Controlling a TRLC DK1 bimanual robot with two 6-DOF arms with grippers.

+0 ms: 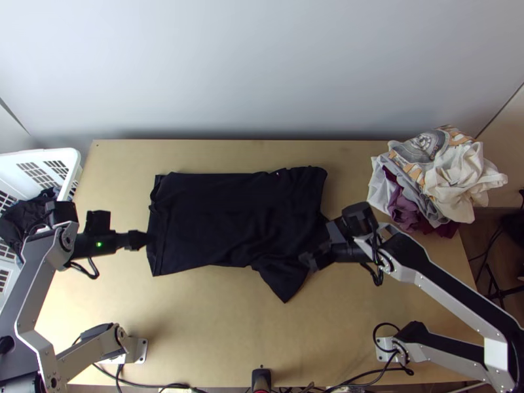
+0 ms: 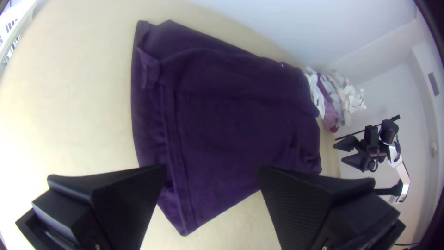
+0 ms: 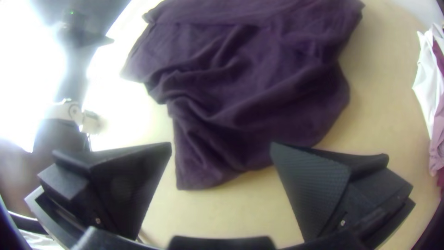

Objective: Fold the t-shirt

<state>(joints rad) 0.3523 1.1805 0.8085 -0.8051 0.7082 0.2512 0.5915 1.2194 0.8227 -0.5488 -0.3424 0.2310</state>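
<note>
My left end effector [image 2: 212, 170] is open and empty, by the hem, toward the left edge of the worktop [image 1: 209, 327]. The t-shirt [image 1: 223, 216] lies mostly flat mid-worktop, hem layers offset; I cannot confirm a completed fold. I judge the stage early. Remaining: tuck in the rumpled sleeve flap [image 1: 283, 278] pointing toward the near edge, bring the sides in, then fold hem to collar. My right end effector [image 3: 221, 147] is open and empty near that flap. I find no legible writing.
</note>
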